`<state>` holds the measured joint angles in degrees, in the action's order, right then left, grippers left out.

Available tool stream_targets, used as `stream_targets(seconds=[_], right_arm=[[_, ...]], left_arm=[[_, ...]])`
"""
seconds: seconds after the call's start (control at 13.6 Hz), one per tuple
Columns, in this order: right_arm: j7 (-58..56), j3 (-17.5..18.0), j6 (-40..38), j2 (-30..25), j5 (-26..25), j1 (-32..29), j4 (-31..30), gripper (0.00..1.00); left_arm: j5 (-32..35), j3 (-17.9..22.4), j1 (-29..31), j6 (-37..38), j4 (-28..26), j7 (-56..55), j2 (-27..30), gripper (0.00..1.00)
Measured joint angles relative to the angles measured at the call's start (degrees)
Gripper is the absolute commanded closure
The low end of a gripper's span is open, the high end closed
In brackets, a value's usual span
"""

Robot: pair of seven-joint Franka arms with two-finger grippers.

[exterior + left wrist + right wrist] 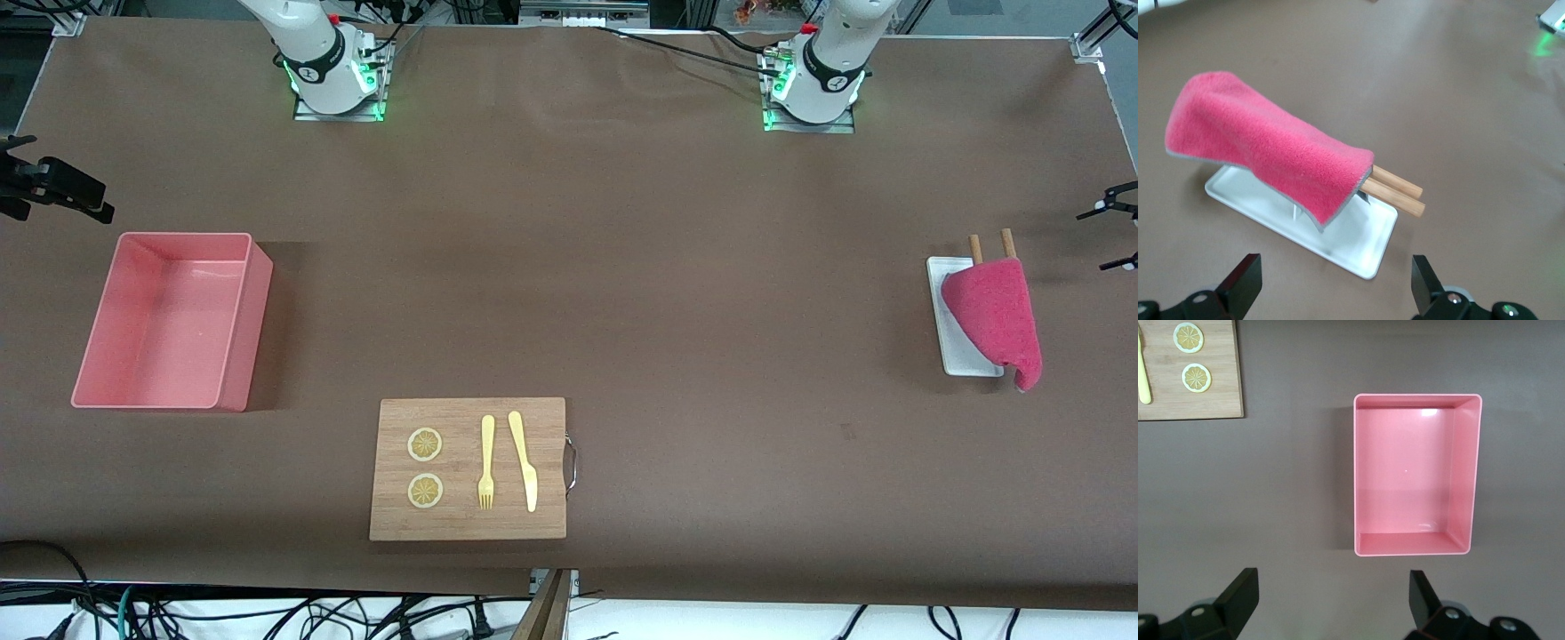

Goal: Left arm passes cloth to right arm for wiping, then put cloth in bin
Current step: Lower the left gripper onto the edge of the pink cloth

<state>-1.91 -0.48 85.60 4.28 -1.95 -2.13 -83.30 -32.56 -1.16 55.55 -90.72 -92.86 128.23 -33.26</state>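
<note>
A wide table covered in brown paper (622,267) fills the scene, with the two robot bases standing along its edge farthest from the front camera. Toward the left arm's end, a soft magenta-pink fuzzy cloth (996,316) hangs draped over two light wooden dowels (991,244) that rise at a slant from a small flat white rectangular tray (941,293); the cloth covers most of the rods, leaving only their ends bare, and one corner droops past the tray's edge nearest the front camera. In the left wrist view the cloth (1268,143) sits tented above the tray (1365,247), the dowel ends (1395,190) poking out from under its hem. The left gripper (1335,287) hovers near this stand, its black fingers spread wide with nothing between them.

Toward the right arm's end stands an empty salmon-pink rectangular plastic bin (240,329). The right gripper (1331,603) hangs high over the table just beside that bin (1361,473), fingers wide apart and holding nothing.

Nearer the front camera, between the two ends, lies a rectangular wooden cutting board (547,471) with a metal handle (572,462). On it rest two round lemon slices (425,444), a yellow fork (486,462) and a yellow knife (523,458).
</note>
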Motion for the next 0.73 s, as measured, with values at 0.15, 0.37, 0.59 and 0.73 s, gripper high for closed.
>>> stream_targets(seconds=[0.15,0.37,0.59,0.73], right_arm=[[0.0,0.0,0.0,0.0,0.0,0.0,0.0,0.01],[0.0,0.0,0.1,0.0,0.0,0.0,0.0,0.01],[0.0,0.0,0.1,0.0,0.0,0.0,0.0,0.01],[0.0,0.0,0.1,0.0,0.0,0.0,0.0,0.01]], left_arm=[[-5.0,-0.1,1.5,0.0,-0.9,5.2,-3.2,0.01],[-8.3,-0.3,2.9,0.1,-2.8,9.1,-5.8,0.02],[-11.1,-0.7,2.9,0.1,-3.7,12.6,-7.9,0.05],[-11.5,-1.3,2.8,0.1,-3.8,13.5,-9.1,0.08]])
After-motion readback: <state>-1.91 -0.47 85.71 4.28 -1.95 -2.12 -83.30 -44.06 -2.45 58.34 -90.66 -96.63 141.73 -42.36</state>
